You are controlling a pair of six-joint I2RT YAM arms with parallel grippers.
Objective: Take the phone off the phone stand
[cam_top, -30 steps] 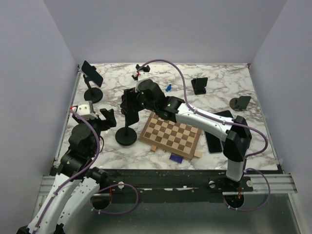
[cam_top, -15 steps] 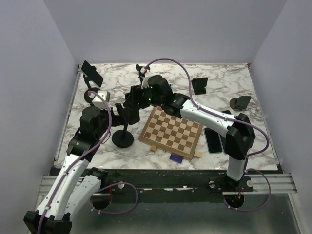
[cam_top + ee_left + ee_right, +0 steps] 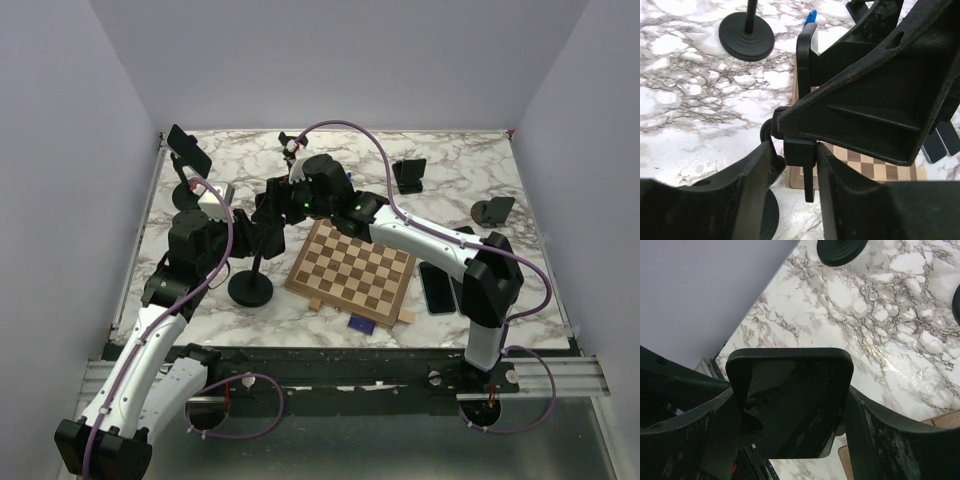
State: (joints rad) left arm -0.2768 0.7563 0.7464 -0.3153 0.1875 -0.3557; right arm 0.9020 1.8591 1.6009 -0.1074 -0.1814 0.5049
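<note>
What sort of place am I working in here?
Probably a robot lab test cell, not a home: a marble-patterned tabletop boxed in by plain lilac walls, with staged props, a chessboard and several phone stands.

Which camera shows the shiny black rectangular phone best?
The right wrist view: the shiny black rectangular phone fills the picture, gripped by the right gripper. From above, arms mostly hide it; the left wrist view mainly shows the right gripper's black fingers.
</note>
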